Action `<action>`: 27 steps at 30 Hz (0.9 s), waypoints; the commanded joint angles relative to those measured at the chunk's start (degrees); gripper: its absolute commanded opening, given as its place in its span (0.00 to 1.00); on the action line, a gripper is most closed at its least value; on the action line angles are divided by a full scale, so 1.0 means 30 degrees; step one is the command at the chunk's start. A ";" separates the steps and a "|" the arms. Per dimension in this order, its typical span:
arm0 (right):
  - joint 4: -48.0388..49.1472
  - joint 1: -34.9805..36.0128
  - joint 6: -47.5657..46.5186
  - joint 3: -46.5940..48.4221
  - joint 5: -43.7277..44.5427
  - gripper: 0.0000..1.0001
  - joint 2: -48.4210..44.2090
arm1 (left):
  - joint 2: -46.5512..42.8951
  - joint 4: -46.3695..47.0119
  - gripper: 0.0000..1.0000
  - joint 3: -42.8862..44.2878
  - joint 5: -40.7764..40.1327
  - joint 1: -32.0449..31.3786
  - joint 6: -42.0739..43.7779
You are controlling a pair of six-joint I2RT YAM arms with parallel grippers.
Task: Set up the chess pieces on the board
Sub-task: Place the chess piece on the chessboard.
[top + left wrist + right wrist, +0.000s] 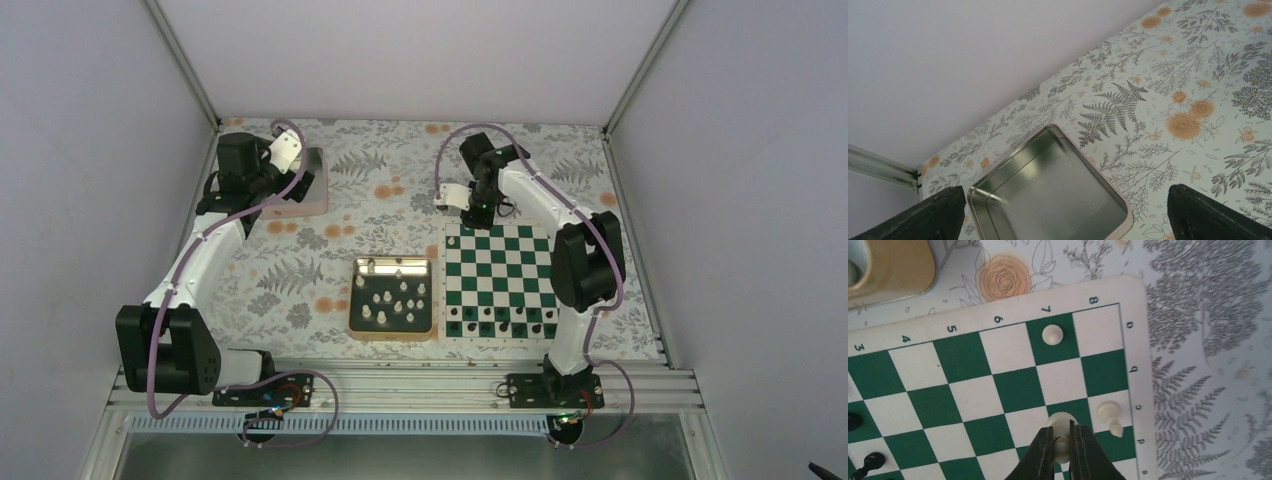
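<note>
Right tool (1062, 442): clenched on a white chess piece (1060, 421) over the board (968, 390), near its edge marked 8; a white pawn (1052, 334) is stood on that board. Left tool (1068, 215): released, held over a metal tin (1048, 195).

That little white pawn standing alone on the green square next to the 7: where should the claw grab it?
Likely from straight above, pinching the round head and neck. The white pawn stands upright, much narrower than its square on the board, with bare squares around it, so there is room on either side. The right claw is shut on another white piece.
</note>
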 commanded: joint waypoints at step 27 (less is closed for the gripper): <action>0.2007 -0.0773 -0.0157 -0.1297 -0.0354 0.05 0.3356 | 0.0002 -0.0107 1.00 0.0202 0.0387 0.0074 0.0190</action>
